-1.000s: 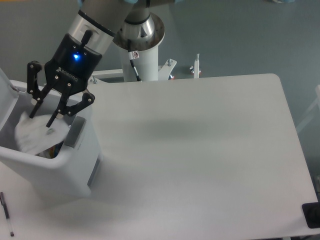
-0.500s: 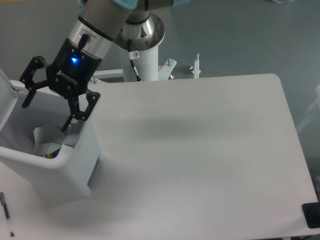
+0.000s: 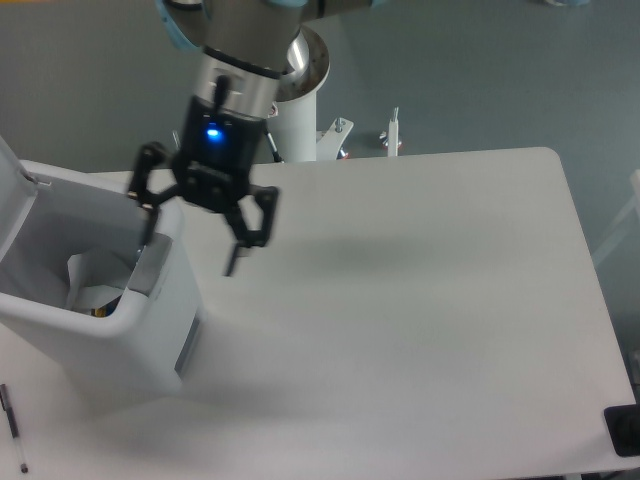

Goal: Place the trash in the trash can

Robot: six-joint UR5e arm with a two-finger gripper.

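Observation:
The white boxy trash can (image 3: pixel 150 335) stands at the table's left, its lid tipped open at the far left. Inside it lies the crumpled white wrapper (image 3: pixel 90 283), a piece of the trash, with a scrap of colour just beneath it near the rim. My gripper (image 3: pixel 190 244) hangs open and empty above the can's right rim, its black fingers spread wide, one over the grey panel (image 3: pixel 150 268) and one over the table.
A black pen (image 3: pixel 12 427) lies at the table's front left edge. The arm's white base column (image 3: pixel 295 120) stands behind the table. A dark object (image 3: pixel 625 430) sits at the front right corner.
The wrapper dropped from the gripper into the can. The gripper opened wide, then swung right, from over the can's opening to above its right rim.

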